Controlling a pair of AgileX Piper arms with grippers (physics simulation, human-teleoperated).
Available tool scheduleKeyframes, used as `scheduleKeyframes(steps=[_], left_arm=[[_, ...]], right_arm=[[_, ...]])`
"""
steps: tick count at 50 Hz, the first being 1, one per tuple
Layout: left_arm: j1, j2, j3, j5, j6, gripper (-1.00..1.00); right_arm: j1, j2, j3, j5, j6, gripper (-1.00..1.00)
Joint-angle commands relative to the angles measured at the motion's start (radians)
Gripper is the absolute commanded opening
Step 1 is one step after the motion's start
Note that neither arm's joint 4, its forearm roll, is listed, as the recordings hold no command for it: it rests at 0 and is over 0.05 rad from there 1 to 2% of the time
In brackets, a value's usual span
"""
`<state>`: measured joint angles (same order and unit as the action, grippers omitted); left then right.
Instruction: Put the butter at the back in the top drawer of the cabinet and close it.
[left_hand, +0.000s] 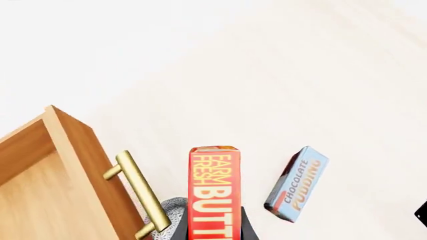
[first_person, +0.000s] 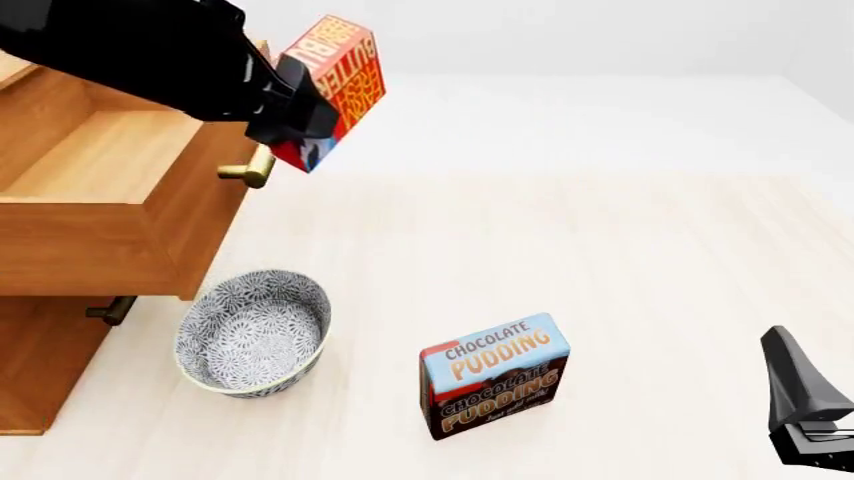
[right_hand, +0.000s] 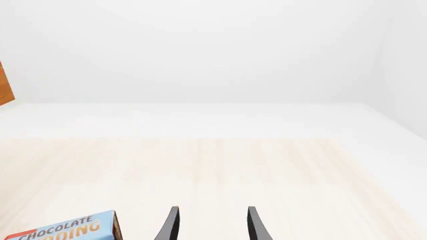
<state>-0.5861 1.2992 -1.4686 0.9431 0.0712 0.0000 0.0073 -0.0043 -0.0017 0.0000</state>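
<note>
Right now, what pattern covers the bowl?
A grey-and-white floral print on the bowl, clearest in the front view.

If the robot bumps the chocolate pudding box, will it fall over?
Probably yes. The pudding box stands upright on a narrow edge, so a nudge on its broad face could tip it. It looks like stiff cardboard, likely light, so it may slide first.
</note>
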Motion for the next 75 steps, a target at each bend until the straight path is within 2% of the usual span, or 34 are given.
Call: scheduleKeyframes(steps=[1,15,27,75], left_arm=[[0.054,-0.056,-0.036,0.039,0.029,-1.0],[0.123,-0.101,-0.055,0.073,0.043,-1.0],[0.164,-0.113,-0.076,0.1,0.029,-1.0],[0.37,-0.132,-0.04,0.119,-0.001,-1.0]], right_arm=[[0.0,0.0,0.0,0.0,0.0,1.0],[0.0,0.0,0.0,0.0,0.0,1.0],[0.0,0.0,0.0,0.0,0.0,1.0],[0.0,0.0,0.0,0.0,0.0,1.0]])
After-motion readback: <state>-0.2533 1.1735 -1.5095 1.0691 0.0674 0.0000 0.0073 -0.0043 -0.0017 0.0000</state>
